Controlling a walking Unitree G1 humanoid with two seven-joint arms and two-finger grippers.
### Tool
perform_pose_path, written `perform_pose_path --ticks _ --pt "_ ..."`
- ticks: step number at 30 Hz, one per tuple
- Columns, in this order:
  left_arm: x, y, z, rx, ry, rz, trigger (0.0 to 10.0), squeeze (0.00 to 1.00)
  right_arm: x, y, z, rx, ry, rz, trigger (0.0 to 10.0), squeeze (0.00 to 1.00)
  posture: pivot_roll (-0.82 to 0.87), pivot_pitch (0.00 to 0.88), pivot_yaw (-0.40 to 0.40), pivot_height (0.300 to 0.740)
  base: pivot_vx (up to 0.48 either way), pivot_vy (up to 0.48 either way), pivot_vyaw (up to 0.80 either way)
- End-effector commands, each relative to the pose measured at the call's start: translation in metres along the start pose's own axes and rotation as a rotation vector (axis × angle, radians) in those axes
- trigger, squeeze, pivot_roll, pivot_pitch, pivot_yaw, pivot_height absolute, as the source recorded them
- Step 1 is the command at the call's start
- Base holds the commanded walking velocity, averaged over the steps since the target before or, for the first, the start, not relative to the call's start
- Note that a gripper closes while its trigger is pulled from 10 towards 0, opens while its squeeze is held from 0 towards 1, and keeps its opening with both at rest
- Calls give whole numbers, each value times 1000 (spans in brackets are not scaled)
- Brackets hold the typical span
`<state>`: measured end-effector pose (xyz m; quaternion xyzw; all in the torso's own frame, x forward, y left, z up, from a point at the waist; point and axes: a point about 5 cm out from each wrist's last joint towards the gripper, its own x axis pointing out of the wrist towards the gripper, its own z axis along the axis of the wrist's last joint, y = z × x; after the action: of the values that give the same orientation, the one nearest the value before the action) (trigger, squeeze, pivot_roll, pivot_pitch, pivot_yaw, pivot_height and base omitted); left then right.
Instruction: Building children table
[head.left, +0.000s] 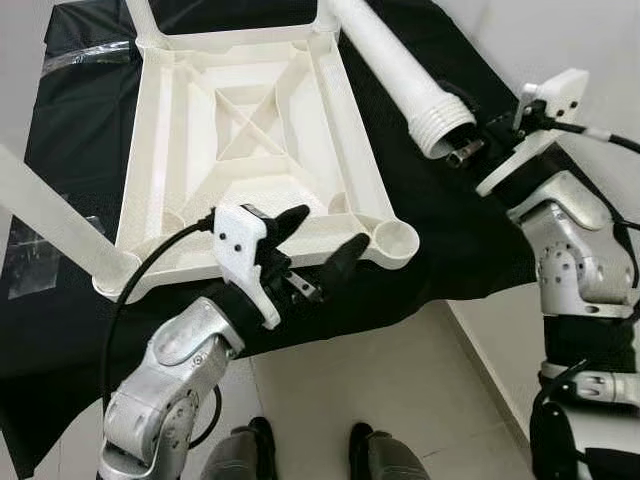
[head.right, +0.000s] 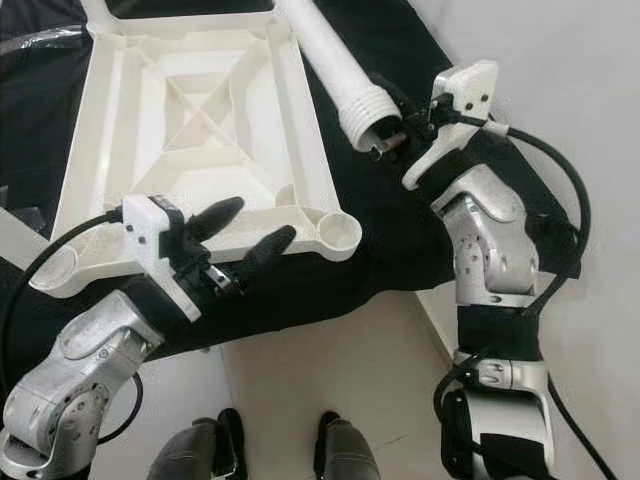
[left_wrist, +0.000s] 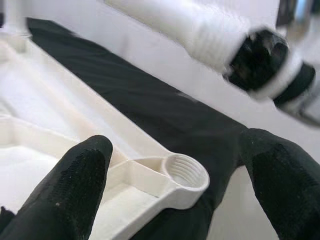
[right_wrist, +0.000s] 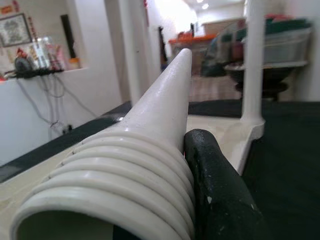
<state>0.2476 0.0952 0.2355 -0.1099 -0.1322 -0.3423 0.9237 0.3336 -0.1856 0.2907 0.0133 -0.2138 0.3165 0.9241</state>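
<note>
The right tool (head.right: 392, 140) grips the white ribbed-end plastic leg (head.left: 400, 70) – its long axis slanting away from the threaded corner socket (head.left: 397, 238), which lies nearer the wide-open left tool (head.left: 318, 248).

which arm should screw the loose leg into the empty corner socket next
The right, likely. The right end effector already grips the white leg at its threaded end, close to the empty socket of the upturned tabletop. The left end effector hovers open beside that socket, holding nothing.

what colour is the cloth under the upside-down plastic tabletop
Black. The cloth under the white plastic tabletop shows best in the left eye view.
</note>
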Motion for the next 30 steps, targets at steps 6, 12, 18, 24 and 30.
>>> perform_pose_path --ticks 6,12,18,24,30 --pt "0 5 -8 -124 16 -34 10000 1000 -11 4 -2 40 -15 44 10000 0 23 217 -31 740 0 0 0" --pt "7 -2 3 -293 -68 -140 10000 1000 -21 8 5 121 -57 104 10000 0 5 217 -27 740 0 0 0" --pt "17 9 15 -484 -145 -154 10000 1000 -30 5 3 212 -129 30 10000 0 10 215 -27 740 0 0 0" --pt "27 16 26 -584 -187 -172 10000 1000 -34 10 3 388 -251 29 10000 0 8 212 -30 740 0 0 0" --pt "35 24 40 -758 -265 -219 10000 0 -41 22 3 523 -320 167 10000 0 3 209 -32 740 0 0 0"
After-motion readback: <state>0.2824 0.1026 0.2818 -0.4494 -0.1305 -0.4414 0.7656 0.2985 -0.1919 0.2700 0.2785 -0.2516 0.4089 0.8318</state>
